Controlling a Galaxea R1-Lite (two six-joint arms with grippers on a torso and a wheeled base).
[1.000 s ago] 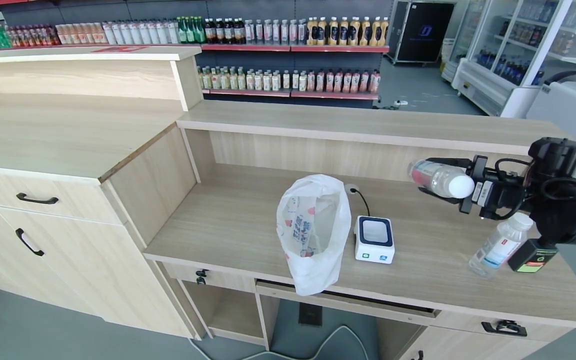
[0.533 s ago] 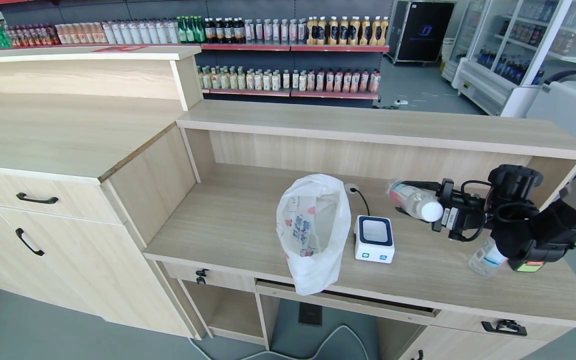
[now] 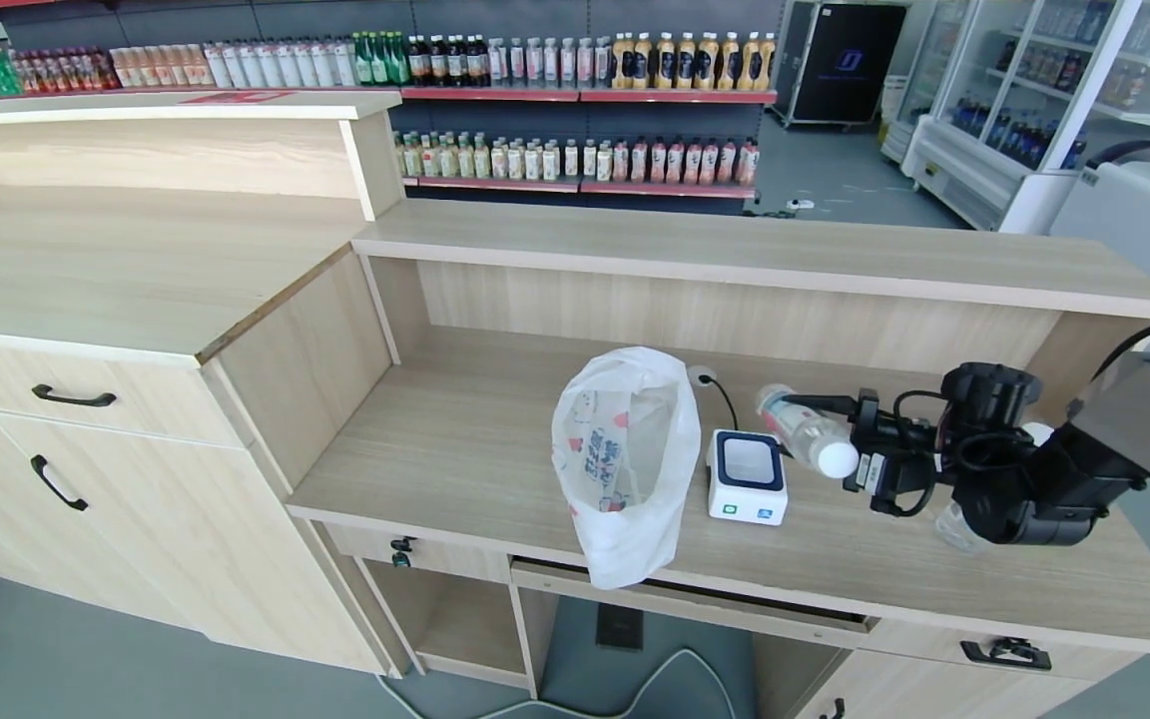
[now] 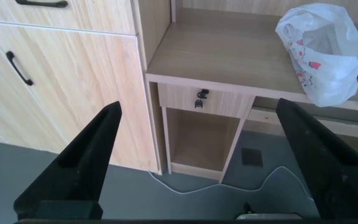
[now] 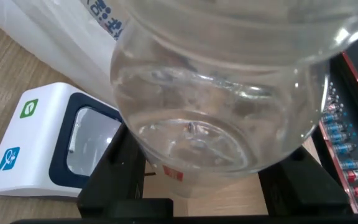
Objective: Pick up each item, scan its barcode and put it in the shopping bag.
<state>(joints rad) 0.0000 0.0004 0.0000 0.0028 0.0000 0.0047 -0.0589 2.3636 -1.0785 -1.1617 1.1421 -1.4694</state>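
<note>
I've got the right gripper (image 3: 797, 419) clamped on the bottle (image 3: 807, 433), sideways by the scanner (image 3: 747, 476) to read its barcode.

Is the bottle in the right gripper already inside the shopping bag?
No, the bottle is clamped in the right gripper near the scanner, outside the shopping bag.
</note>
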